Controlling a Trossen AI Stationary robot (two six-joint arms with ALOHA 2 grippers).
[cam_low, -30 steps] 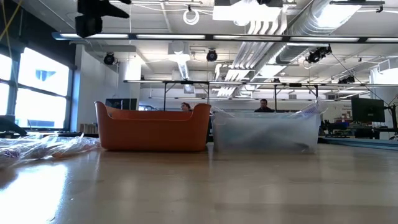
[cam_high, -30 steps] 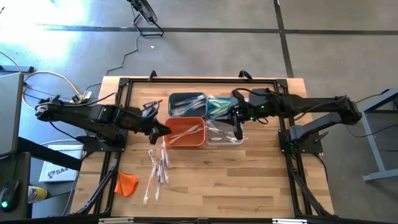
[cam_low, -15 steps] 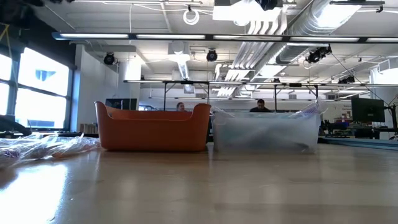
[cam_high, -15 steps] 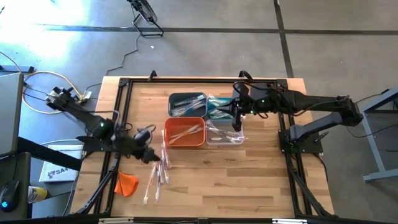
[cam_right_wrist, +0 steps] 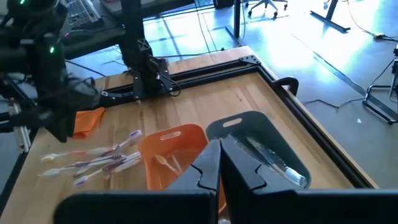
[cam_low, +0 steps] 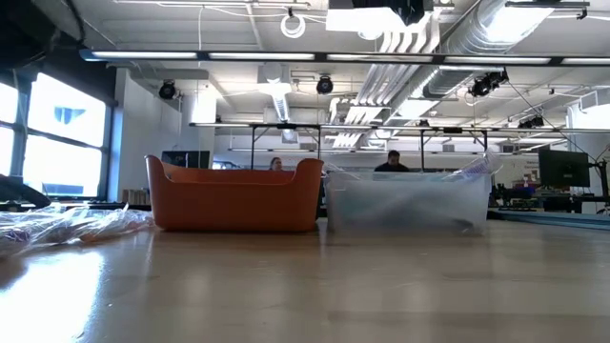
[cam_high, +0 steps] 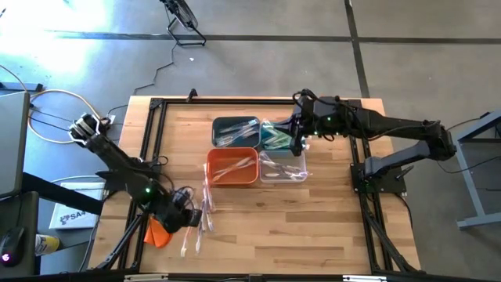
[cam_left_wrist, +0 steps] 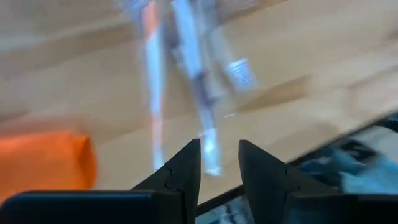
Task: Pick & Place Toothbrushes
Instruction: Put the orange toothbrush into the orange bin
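In the high view, a loose cluster of toothbrushes [cam_high: 200, 213] is seen lying on the worktop [cam_high: 313, 227] toward its left front part, their long axes running roughly from the back edge to the front edge. The left gripper [cam_high: 190, 218] is held just beside this cluster on its left, with an orange lump [cam_high: 159, 232] further left near the front-left corner, so the left arm is judged by far the nearer one for the next pick. The right gripper [cam_high: 297, 141] is held over the four bins at the back middle, above the teal bin [cam_high: 274, 135] and clear bin [cam_high: 283, 171], well apart from the loose cluster; more brushes are seen in the orange bin [cam_high: 232, 167] and grey bin [cam_high: 236, 130]. In the low view, wrapped brushes at the left edge and the orange and clear bins are seen; the right gripper's tips are shown at the top edge. In the left wrist view, the fingers [cam_left_wrist: 180, 171] are seen narrowly parted and empty, with brushes lying ahead, lengthwise away from them. In the right wrist view, the fingers [cam_right_wrist: 208, 163] are seen pressed together, holding nothing.
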